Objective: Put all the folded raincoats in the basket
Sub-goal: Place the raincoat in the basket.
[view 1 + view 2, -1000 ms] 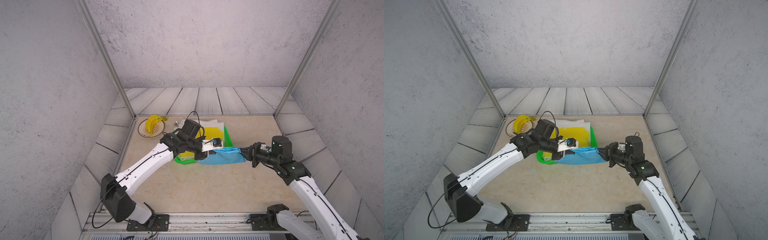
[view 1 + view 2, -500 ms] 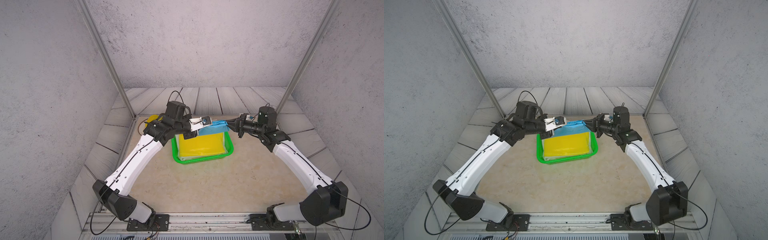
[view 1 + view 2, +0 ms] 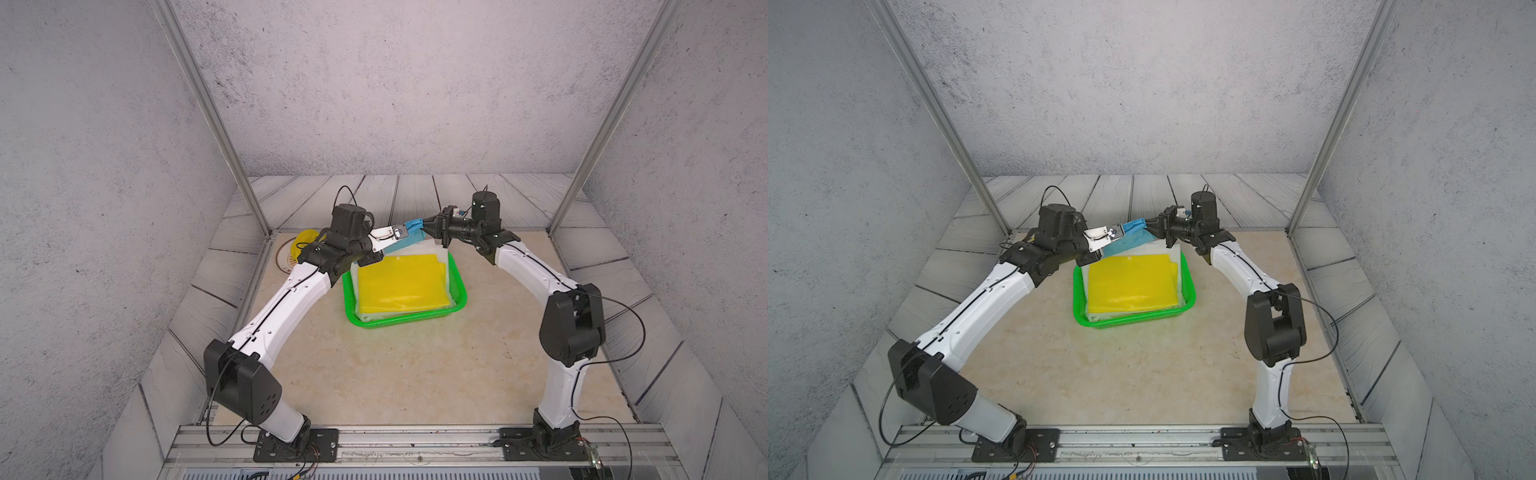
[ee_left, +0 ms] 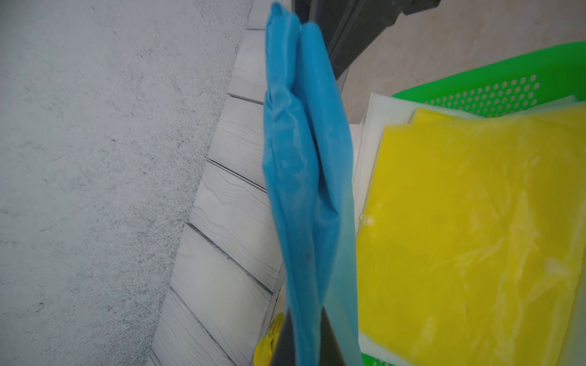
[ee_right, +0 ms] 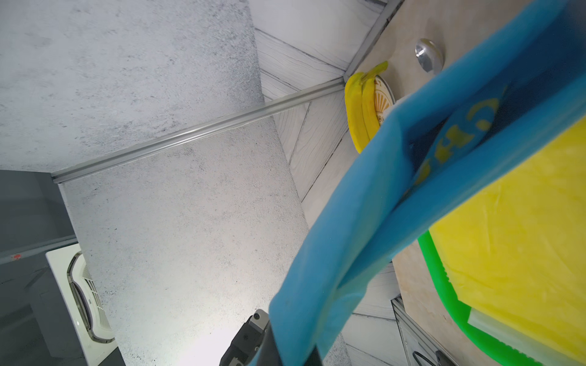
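Note:
A blue folded raincoat (image 3: pixel 412 236) (image 3: pixel 1133 237) hangs stretched between my two grippers, above the far rim of the green basket (image 3: pixel 399 322) (image 3: pixel 1133 322). My left gripper (image 3: pixel 400 231) (image 4: pixel 306 345) is shut on one end of it. At the other end my right gripper (image 3: pixel 428 226) (image 5: pixel 295 351) is shut on it too. The wrist views show the blue raincoat (image 4: pixel 304 158) (image 5: pixel 364 206) running away from each pair of jaws, with the basket (image 4: pixel 475 79) (image 5: pixel 437 272) beside it. A yellow folded raincoat (image 3: pixel 401 284) lies on top inside the basket.
White folded sheets (image 3: pixel 440 253) lie under the yellow one in the basket. A banana (image 3: pixel 305 241) (image 5: pixel 358 107) rests on a round plate at the back left, with a small metal knob (image 5: pixel 426 55) near it. Metal frame posts (image 3: pixel 249 199) stand at the back corners.
Both arms carried the blue raincoat from high over the basket's near side back and a little up to above its far rim. The yellow raincoat in the basket is now uncovered.

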